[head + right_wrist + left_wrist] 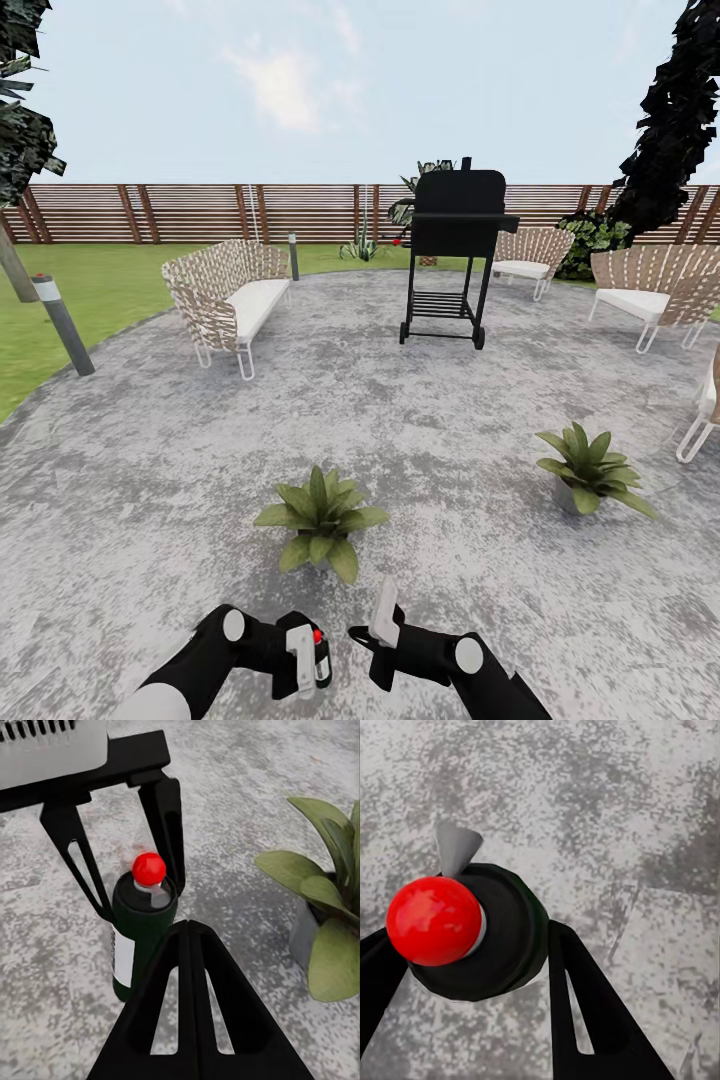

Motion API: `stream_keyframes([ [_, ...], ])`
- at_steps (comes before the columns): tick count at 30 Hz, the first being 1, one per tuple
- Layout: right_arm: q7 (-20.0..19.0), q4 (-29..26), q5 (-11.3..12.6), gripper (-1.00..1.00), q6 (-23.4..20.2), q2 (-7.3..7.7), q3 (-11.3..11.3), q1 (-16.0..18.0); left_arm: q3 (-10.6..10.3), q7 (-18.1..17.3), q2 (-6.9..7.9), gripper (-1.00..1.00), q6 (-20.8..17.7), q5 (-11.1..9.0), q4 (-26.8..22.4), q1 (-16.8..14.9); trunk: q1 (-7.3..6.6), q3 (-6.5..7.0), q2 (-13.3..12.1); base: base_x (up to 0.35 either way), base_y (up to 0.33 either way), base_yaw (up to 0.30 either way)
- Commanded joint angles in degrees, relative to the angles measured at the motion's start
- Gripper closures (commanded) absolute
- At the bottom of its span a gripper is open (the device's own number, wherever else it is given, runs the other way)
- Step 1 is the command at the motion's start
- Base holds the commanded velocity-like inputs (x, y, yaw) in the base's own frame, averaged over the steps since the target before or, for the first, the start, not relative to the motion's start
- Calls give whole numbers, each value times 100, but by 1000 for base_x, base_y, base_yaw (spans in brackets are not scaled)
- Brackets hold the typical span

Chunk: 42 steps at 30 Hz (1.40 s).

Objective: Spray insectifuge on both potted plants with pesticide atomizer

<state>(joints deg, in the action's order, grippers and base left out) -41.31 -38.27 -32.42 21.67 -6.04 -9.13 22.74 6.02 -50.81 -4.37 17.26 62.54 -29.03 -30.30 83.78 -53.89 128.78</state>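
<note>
Left claw (305, 655) grips atomizer (320, 655) (mottled paving (150, 480)).

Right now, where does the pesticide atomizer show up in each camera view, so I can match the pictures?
Head view: the pesticide atomizer sits at the bottom, left of centre, held in the left gripper.
Left wrist view: seen from above, red top at left, centre height.
Right wrist view: upright, left of centre.
Shared landmark: the grey mottled paving under it in every view.
</note>
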Motion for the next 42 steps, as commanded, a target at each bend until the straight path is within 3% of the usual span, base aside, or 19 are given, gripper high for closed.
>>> stream_keyframes([
  [1,1,-5,-52,100,31,-2,7,2,48,-27,-29,100,23,42,-6,-3,-1,-5,2,0,0,0],
  [16,1,0,-54,100,39,-2,7,2,49,-58,-182,100,23,-2,-6,-3,-1,-5,2,0,0,0],
  [42,4,2,-54,100,40,-2,7,2,66,-86,-182,100,104,-30,15,-8,-1,-5,2,0,0,0],
])
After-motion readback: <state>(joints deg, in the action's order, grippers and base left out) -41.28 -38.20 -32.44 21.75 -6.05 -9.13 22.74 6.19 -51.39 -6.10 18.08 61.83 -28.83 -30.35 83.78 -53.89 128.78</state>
